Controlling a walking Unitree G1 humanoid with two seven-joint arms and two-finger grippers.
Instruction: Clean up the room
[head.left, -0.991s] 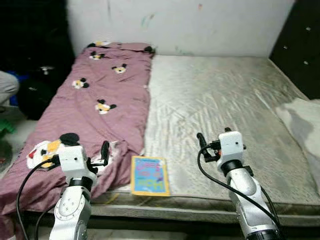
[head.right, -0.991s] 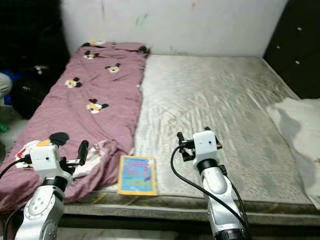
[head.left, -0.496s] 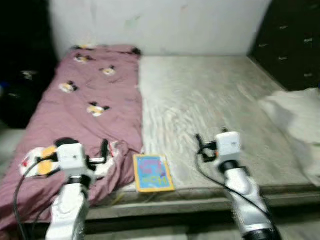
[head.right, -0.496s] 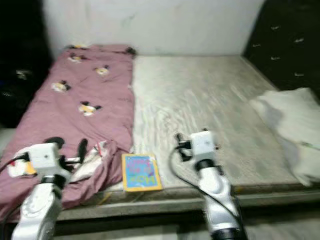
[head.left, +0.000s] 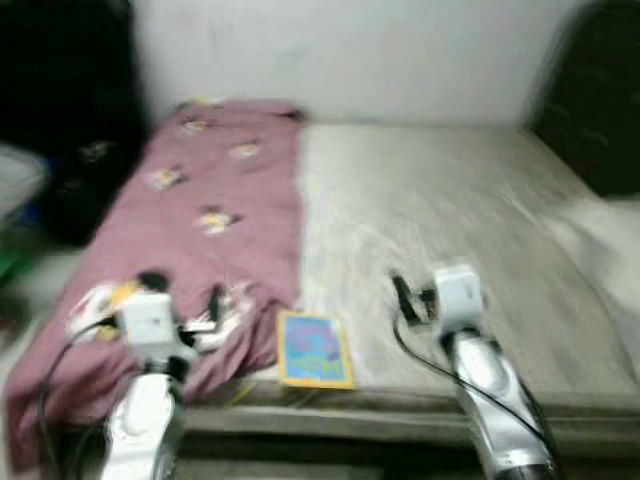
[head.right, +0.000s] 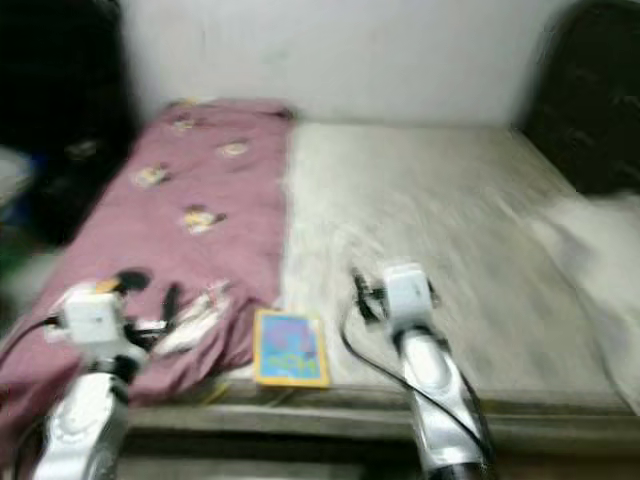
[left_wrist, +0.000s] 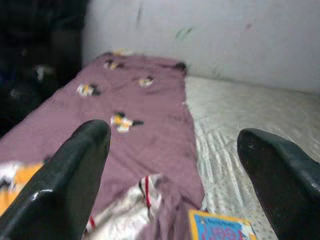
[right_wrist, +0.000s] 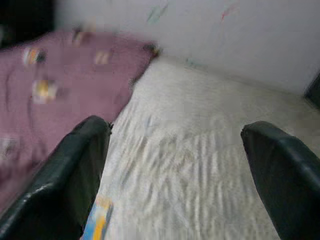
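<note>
A colourful book (head.left: 315, 349) lies flat at the front edge of the grey mattress (head.left: 450, 210), between my two arms. A purple blanket (head.left: 190, 230) with cartoon mouse prints covers the mattress's left side. My left gripper (head.left: 213, 303) is open and held above the blanket's crumpled front end, just left of the book. My right gripper (head.left: 402, 298) is open too, raised over the bare mattress to the right of the book. In the left wrist view the book's corner (left_wrist: 222, 231) sits low between the wide-apart fingers (left_wrist: 65, 185). The frames are blurred.
A white cloth or pillow (head.left: 600, 240) lies on the mattress's right side. A dark headboard (head.left: 590, 110) stands at the back right. Dark bags (head.left: 70, 180) are piled on the floor left of the bed. A pale wall (head.left: 340, 50) runs behind the bed.
The whole picture has swung back toward the right, so the camera has moved. Both grippers hold the same open pose near the book.
</note>
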